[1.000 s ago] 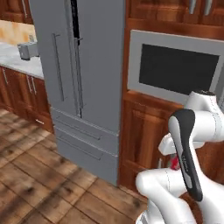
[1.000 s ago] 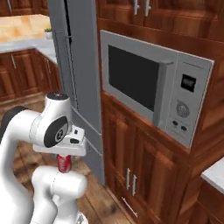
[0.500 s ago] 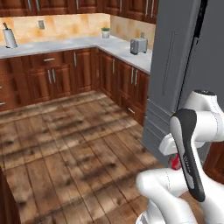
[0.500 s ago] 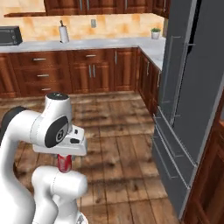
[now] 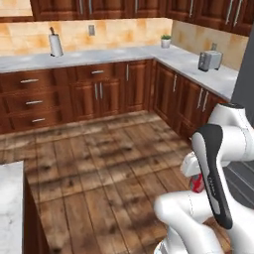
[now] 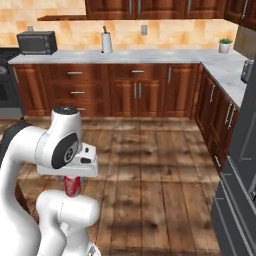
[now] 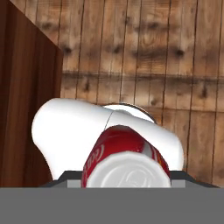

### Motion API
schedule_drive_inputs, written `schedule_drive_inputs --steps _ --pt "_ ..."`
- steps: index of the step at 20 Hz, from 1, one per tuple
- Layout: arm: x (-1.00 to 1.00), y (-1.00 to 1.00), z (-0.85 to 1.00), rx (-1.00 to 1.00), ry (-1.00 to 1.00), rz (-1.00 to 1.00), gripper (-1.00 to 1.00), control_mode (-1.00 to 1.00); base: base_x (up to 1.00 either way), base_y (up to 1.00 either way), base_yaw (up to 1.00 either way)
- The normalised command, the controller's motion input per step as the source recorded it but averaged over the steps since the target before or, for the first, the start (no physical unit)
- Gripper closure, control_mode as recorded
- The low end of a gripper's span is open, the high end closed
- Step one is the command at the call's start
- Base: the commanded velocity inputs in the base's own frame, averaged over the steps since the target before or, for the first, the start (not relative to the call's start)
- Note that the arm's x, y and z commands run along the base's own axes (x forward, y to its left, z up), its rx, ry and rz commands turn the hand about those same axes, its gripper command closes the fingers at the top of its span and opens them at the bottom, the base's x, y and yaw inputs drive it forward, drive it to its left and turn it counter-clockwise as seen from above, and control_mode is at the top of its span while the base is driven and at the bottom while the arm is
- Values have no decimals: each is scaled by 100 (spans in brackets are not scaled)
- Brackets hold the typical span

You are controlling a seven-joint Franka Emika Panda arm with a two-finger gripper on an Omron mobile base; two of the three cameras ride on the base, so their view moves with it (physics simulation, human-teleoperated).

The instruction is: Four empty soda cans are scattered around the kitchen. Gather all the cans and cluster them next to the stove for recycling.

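Hand pinches a glossy red cylindrical soda can with silvery metal top, above wood-plank floor.

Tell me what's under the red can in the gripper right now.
In the hand view, the red can hangs over the robot's own white body, with wood plank floor beyond. The can covers whatever lies directly beneath it.

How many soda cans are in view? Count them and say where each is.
1: a red soda can held in the shut gripper, low beside the robot. Others may be hidden elsewhere.
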Motion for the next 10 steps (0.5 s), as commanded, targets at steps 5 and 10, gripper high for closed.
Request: schedule_drive_inputs --steps 5,10 --pt "0 0 0 0 0 0 100 100 100 29 22" --pt "0 0 0 0 0 0 100 100 100 30 20"
